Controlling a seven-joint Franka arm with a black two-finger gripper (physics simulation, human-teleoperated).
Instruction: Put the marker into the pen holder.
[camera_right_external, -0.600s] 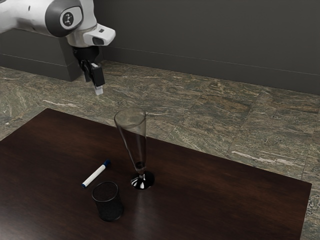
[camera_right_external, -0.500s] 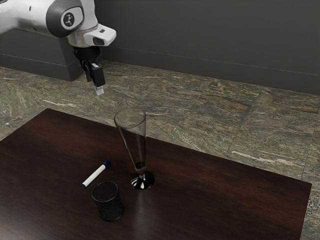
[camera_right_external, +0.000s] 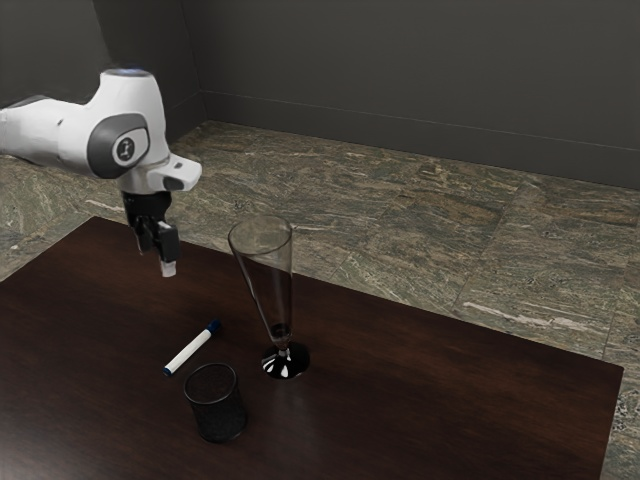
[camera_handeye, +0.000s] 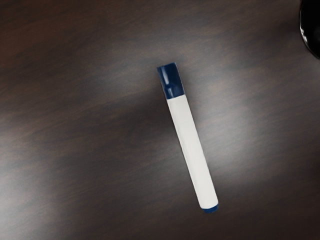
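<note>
Now the gripper is above the desk, with its two fingers spread and nothing between them; I judge that it is prepared so for taking the marker. The marker lies flat on the desk, well inside from the far corner at the exterior view's left, and just beside the pen holder. The holder stands upright, mouth up, so it can receive something lowered from above, and it is farther from the long far edge than the marker is. The tall glass stands also near; probably I must keep my hand away from it, because it could tip easily.

About direction: the blue cap points toward the long far edge, and the opposite end points back into the desk. Its long axis goes roughly along the edge which descends to the exterior view's left. For the grasp, I think the fingers should close across the white barrel, not along it. Afterwards the marker would need to be turned upright before entering the holder.
</note>
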